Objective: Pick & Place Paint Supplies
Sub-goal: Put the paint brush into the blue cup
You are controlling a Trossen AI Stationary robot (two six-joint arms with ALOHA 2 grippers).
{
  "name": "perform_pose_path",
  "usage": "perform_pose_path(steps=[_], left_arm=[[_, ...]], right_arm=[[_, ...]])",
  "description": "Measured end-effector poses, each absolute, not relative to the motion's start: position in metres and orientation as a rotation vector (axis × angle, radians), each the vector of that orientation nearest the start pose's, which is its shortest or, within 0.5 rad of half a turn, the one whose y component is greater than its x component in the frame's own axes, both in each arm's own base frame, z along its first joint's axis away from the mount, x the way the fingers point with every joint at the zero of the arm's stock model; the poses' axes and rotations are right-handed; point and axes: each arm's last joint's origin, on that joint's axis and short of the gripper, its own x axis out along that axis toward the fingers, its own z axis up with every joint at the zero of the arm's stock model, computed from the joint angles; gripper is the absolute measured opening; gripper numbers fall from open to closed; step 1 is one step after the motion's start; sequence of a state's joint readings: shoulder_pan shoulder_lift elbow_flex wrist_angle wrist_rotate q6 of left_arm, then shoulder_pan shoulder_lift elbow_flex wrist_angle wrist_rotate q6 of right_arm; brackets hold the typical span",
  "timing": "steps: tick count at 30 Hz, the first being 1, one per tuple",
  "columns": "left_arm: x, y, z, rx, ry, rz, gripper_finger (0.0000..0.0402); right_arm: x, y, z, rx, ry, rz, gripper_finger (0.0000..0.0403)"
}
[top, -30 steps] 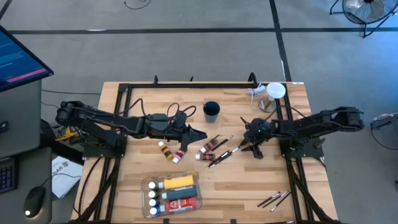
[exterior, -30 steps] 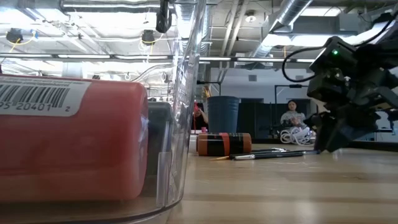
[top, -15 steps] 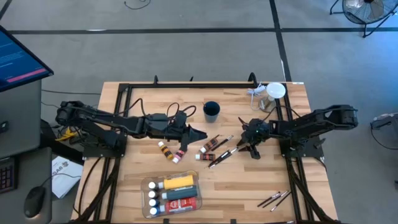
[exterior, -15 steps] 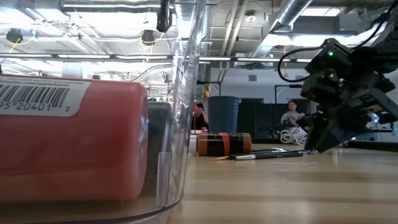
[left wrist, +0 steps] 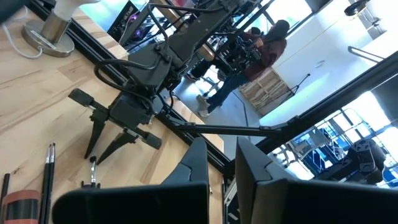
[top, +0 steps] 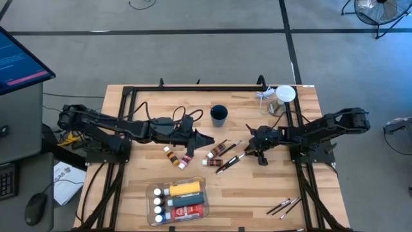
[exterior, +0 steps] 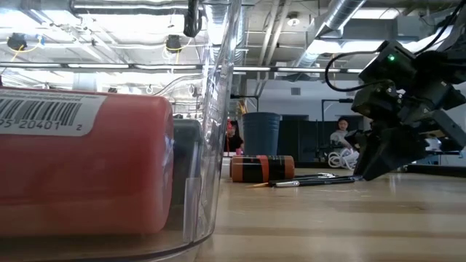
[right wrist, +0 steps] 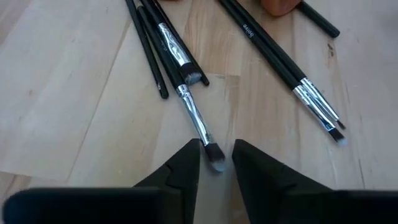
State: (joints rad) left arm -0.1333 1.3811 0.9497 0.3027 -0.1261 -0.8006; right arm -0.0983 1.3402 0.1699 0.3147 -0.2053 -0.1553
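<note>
- The right gripper (right wrist: 216,163) is reaching low over the wooden table (top: 257,200), its two fingers straddling the bristle tip of a brush (right wrist: 194,121); the jaws are standing partly apart with a narrow gap, and nothing is being held yet.
- That brush is lying flat on the table in a loose cluster of dark-handled brushes (top: 230,159), just beside the small paint tubes (top: 217,152) near the table's middle.
- The fingers are bracketing only the soft tip, not the handle, so a closing pinch is likely catching bristles alone; the brush could be slipping out or pivoting downward once lifted.
- Because the brush is lying flat and thin, the fingertips could be scraping the wood or closing above it and missing entirely.
- Neighbouring brushes are lying touching or crossing the target's handle, so a lift could be dragging them along or scattering them.
- The clear bin (top: 180,200), already holding a yellow bottle (top: 183,188) and other tubes, is sitting well apart near the front edge; a weak grip is risking a drop during that carry.
- The left gripper (top: 207,139) is hovering with jaws fully closed and empty, near two more tubes (top: 175,156); the arms could be crowding each other over the middle.
</note>
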Motion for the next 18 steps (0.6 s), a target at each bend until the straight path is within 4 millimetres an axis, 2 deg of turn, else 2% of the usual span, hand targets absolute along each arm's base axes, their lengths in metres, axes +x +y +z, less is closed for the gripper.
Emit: perform_pose_path(steps=[12, 18], left_arm=[[0.3113, -0.0381, 0.3032, -0.785, 0.116, 0.04, 0.0], [0.3114, -0.0381, 0.3037, -0.785, 0.111, 0.039, 0.0]], right_arm=[[0.1738, -0.005, 0.0857, 0.132, 0.85, 0.092, 0.0027], [0.1733, -0.0037, 0.0876, 0.388, 0.862, 0.006, 0.0004]])
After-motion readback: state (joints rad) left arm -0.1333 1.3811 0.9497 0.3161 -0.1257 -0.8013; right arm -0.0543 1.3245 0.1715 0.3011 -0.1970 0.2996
